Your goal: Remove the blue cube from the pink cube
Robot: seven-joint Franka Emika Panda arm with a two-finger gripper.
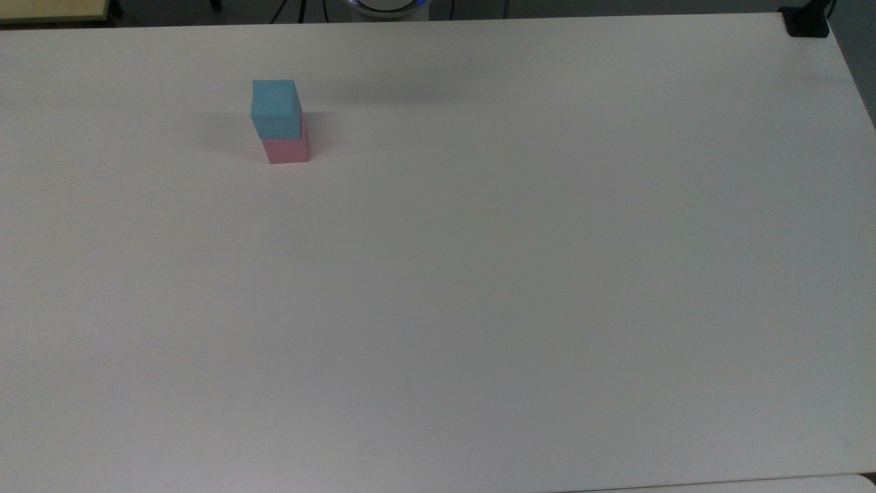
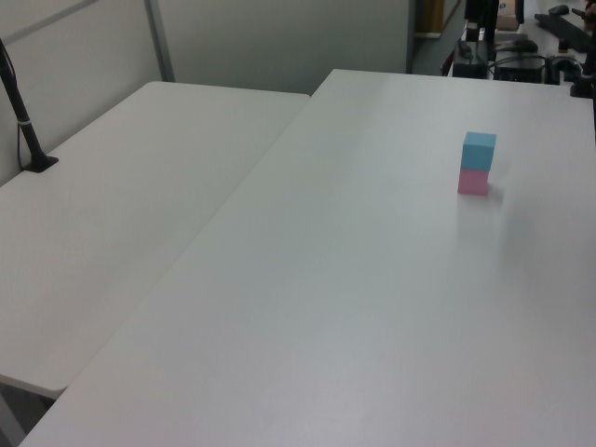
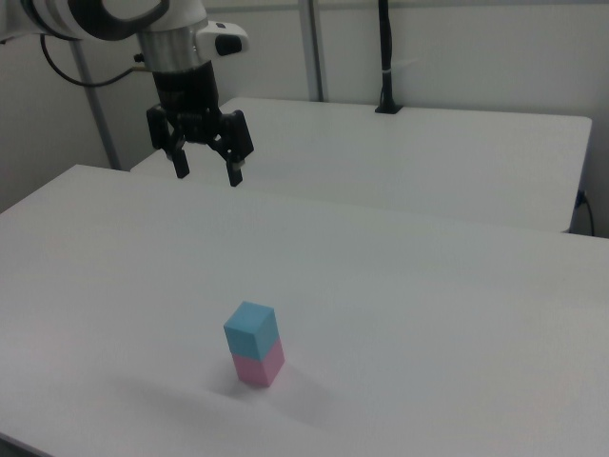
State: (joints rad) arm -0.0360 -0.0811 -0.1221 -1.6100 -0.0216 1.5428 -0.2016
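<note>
While the small light-blue matte cube [image 1: 276, 108] [image 2: 479, 150] [image 3: 252, 328] sits squarely atop the pastel-pink matte cube [image 1: 287, 150] [image 2: 473, 182] [image 3: 259, 366], both rest on the white table [image 1: 479, 274] [image 2: 372, 279] [image 3: 428, 305], toward the top view's upper left. In the right view the black two-finger gripper [image 3: 206, 175] hangs above the table, well apart from the stack, up and to the right view's left, fingers [image 3: 234, 167] spread and holding nothing.
</note>
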